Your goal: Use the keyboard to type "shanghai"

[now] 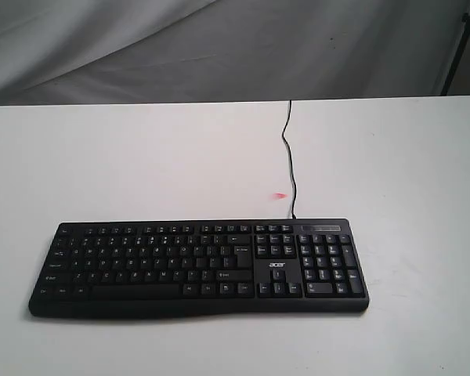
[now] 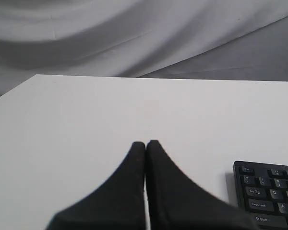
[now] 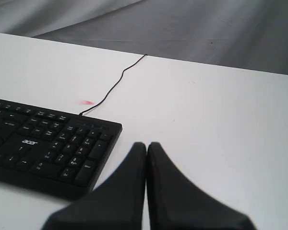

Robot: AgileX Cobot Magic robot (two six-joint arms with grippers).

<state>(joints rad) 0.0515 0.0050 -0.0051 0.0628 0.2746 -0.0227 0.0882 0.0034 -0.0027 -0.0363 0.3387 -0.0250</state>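
Black keyboard (image 1: 200, 266) lay on the white table (image 1: 141, 157); left jaws and right jaws were closed on nothing, near its ends.

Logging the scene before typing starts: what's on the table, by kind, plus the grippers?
Keyboard: 1
Cable: 1
Pink spot: 1
Grippers: 2, left gripper and right gripper, both shut
Total: 5
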